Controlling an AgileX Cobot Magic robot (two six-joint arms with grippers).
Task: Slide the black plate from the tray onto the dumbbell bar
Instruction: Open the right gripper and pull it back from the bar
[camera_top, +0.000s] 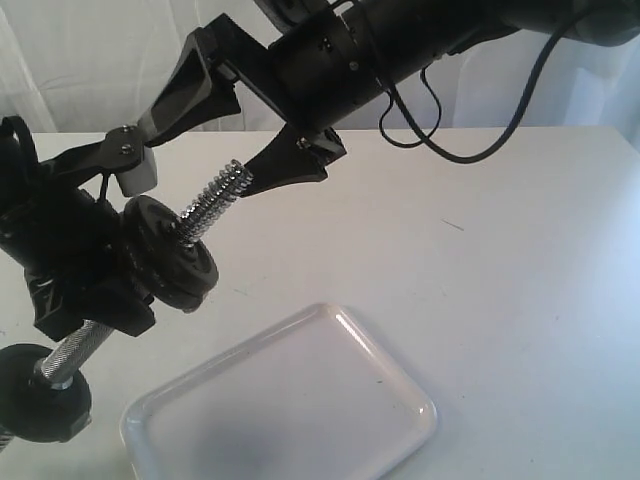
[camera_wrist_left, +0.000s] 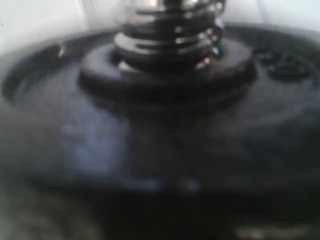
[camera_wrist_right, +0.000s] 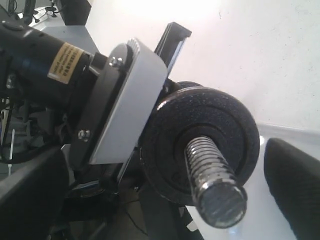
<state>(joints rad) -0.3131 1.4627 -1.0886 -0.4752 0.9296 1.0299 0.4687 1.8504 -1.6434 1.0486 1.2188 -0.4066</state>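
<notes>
Left wrist view all blur, black plate fills it; dumbbell bar middle hidden inside left claw; tray near corner cropped.

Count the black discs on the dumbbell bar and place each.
2 show: the upper disc sits just below the dumbbell bar's raised threaded end; the lower disc sits at its low end, left of the tray. Another may hide behind the upper disc.
</notes>
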